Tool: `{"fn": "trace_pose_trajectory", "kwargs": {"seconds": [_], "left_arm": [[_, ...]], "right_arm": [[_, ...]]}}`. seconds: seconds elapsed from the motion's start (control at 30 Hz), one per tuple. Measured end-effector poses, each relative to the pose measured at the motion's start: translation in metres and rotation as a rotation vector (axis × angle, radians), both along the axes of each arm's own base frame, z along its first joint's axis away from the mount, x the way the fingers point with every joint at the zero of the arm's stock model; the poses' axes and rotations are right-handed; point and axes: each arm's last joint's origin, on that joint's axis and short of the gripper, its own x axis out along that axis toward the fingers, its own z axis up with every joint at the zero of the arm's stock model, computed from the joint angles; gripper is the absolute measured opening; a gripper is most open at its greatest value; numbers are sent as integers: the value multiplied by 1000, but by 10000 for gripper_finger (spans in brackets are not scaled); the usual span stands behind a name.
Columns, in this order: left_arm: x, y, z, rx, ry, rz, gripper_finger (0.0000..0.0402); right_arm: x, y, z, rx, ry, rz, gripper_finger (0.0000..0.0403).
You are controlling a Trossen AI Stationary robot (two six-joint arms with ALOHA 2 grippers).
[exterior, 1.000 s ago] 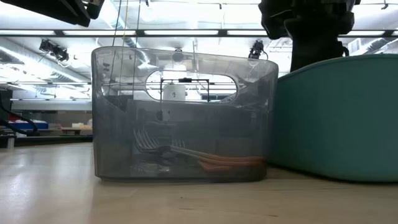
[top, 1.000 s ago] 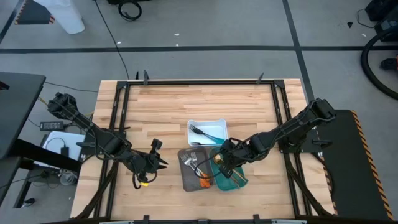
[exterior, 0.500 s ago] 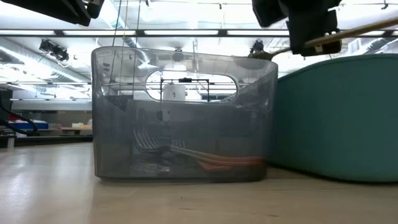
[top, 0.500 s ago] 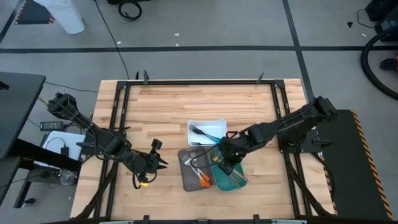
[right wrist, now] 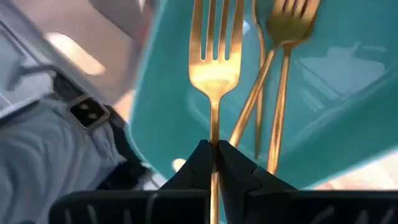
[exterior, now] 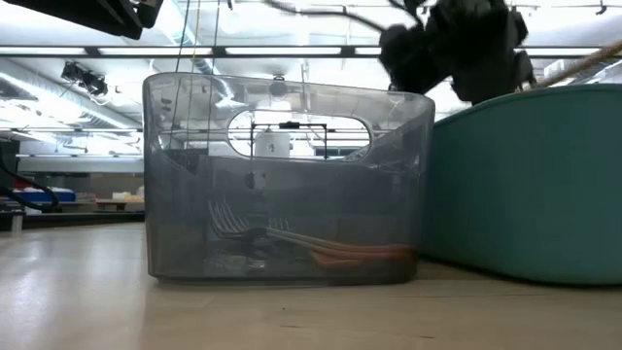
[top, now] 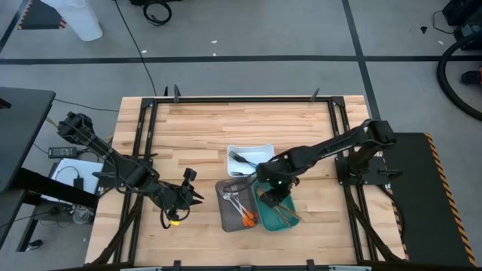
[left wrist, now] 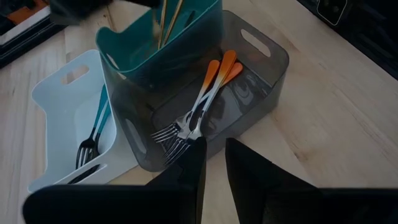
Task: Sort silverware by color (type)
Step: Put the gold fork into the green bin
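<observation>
My right gripper (top: 269,188) hangs over the teal tray (top: 292,202), shut on a gold fork (right wrist: 214,68) whose tines point into the tray. Three more gold forks (right wrist: 280,74) lie inside the teal tray (right wrist: 186,93). Orange-handled forks (left wrist: 211,87) lie on the floor of the grey see-through tray (left wrist: 261,62). Teal-handled silverware (left wrist: 96,124) lies in the white tray (left wrist: 56,124). My left gripper (top: 197,198) waits left of the trays, above the table, its fingers (left wrist: 193,168) a little apart with nothing between them. My right gripper pinches the gold fork's handle (right wrist: 214,134) between its two fingers, a short way behind the head. The fingers slant down from the table's right side and run along the fork. The fork is lifted clear over the teal tray, tines forward, and its handle end (exterior: 583,63) sticks out behind the gripper.
The three trays stand close together right of the table's middle: white (top: 263,150) at the far side, grey (top: 226,214) and teal side by side nearer. Bare wooden tabletop (top: 203,135) lies left of and beyond them.
My right gripper has stayed above the teal tray and has turned its wrist, bringing the gold fork round with it. It stays shut on the fork.
</observation>
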Motion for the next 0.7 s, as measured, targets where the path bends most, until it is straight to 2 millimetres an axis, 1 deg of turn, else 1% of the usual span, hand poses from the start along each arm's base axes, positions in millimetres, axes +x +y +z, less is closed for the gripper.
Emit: {"fn": "trace_pose_trajectory", "kwargs": {"seconds": [0.13,0.3,0.47,0.7], "left_arm": [[0,0,0,7,-1,-6,68],[0,0,0,6,0,-5,68],[0,0,0,6,2,-5,68],[-1,0,-1,-1,9,3,68]], "right_arm": [[7,-2,-21,-5,64,19,18],[13,-8,-36,-45,94,-1,19],[16,-10,-40,-72,76,-4,37],[18,-13,-36,-109,40,-13,93]]}}
